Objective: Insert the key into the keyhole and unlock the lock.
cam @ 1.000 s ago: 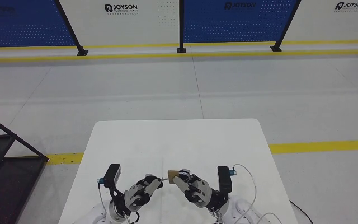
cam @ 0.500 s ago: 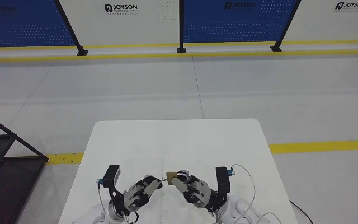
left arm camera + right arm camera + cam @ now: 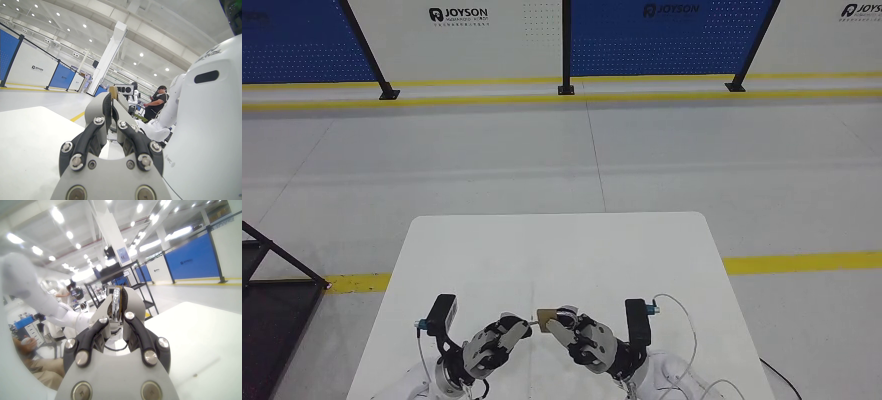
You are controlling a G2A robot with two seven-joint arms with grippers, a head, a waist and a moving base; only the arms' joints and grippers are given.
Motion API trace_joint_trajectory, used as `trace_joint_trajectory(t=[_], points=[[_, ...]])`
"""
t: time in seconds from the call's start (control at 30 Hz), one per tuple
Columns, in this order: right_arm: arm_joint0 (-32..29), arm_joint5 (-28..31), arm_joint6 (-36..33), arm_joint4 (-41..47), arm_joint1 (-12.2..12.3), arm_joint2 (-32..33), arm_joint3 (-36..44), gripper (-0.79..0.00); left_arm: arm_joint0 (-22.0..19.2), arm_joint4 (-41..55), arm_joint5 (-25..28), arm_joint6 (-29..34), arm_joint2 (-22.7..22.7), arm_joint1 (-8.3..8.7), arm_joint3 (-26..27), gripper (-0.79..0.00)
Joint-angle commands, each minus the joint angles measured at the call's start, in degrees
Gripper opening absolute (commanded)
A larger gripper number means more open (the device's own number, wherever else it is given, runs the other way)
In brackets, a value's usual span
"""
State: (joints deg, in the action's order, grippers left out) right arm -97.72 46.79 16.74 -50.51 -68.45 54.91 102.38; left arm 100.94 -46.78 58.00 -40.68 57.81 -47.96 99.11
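The top view sets out the whole arrangement: the left gripper [image 3: 523,328] and the right gripper [image 3: 560,324] face each other tip to tip above the near edge of the white table [image 3: 542,250], with the lock [image 3: 546,318] between them as a small brass block held off the surface. That view does not show the grasps. The right wrist view does: the right gripper's fingers [image 3: 132,302] are clamped on the lock's shackle [image 3: 116,306], a bright chrome loop seen edge-on, standing upright between the pads, with a sliver of the brass body just past the fingertips. The left wrist view shows the opposite side. The left gripper's fingers [image 3: 107,106] are pressed nearly together on a thin strip of metal, which is the key [image 3: 112,111], seen edge-on so that its shape cannot be made out. The brass end of the lock sits right at their tips, and the other arm's wrist camera lies just beyond it. From above, a short silvery bit bridges the gap from the left fingertips to the brass block. The key's tip therefore reaches the lock, but none of the views shows whether it is seated inside. The lock's body is plain yellow brass, squarish, small beside the grippers.
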Motion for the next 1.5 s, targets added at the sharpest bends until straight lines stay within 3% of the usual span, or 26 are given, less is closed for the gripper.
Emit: trace_joint_trajectory(t=[0.0, 1.07, 1.17, 1.2, 1.47], points=[[0.11, -0.02, -0.22, -0.08, 0.01, -0.16, -0.06, -0.785, -0.13, 0.0, 0.0, 0.13, -0.06, 0.01, -0.03, -0.785], [0.77, -0.89, -1.88, -0.42, 0.35, -1.25, -0.21, -0.785, -0.14, -0.24, 0.0, 1.97, 0.22, -0.76, -0.47, -0.785], [0.7, -0.91, -1.84, -0.23, 0.41, -1.21, -0.14, -0.785, -0.08, -0.02, 0.0, 2.29, 0.3, -0.84, -0.36, -0.443], [0.69, -0.91, -1.85, -0.21, 0.43, -1.19, -0.12, -0.785, -0.02, 0.06, 0.0, 2.32, 0.37, -0.86, -0.33, -0.406], [0.53, -1.19, -1.25, 0.06, 0.57, -0.78, -0.04, -0.785, 0.54, 0.27, 0.0, 2.14, 0.95, -0.87, 0.02, -0.413]])
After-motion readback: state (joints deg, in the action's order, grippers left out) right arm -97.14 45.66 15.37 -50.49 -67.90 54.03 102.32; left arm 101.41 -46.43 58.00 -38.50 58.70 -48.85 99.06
